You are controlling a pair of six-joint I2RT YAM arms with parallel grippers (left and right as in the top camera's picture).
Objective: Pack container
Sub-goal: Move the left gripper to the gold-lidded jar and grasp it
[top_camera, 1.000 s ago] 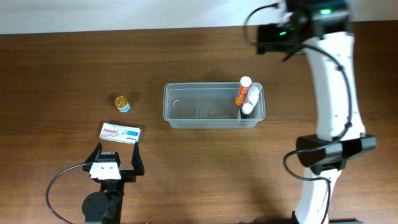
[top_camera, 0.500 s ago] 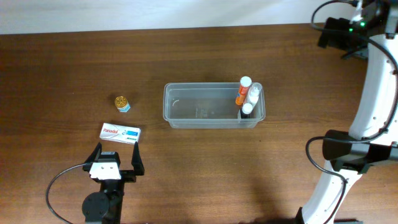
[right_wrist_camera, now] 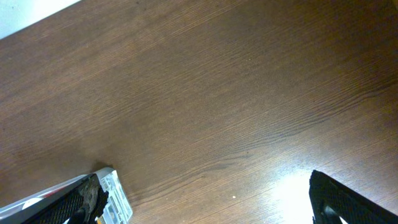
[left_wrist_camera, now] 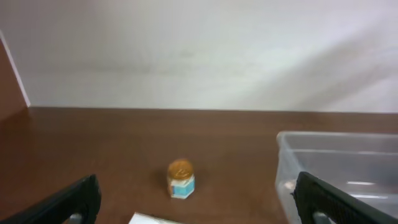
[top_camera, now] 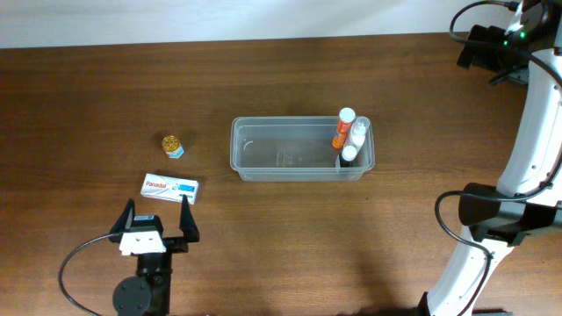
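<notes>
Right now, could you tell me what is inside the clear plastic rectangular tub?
The clear plastic tub holds, at its right end, an orange white-capped bottle and two whitish bottles, all upright. Their bases are hidden; the rest looks bare.

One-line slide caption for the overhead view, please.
Container holds bottles at one end; medicine box and small jar lie outside it, open left gripper beside the box.

The table (top_camera: 105,88) is viewed straight down from overhead. The left wrist view is aimed level toward the wall (left_wrist_camera: 199,50), the container (left_wrist_camera: 348,168) being shared by these 2. Wood is viewed closely from the right wrist.
</notes>
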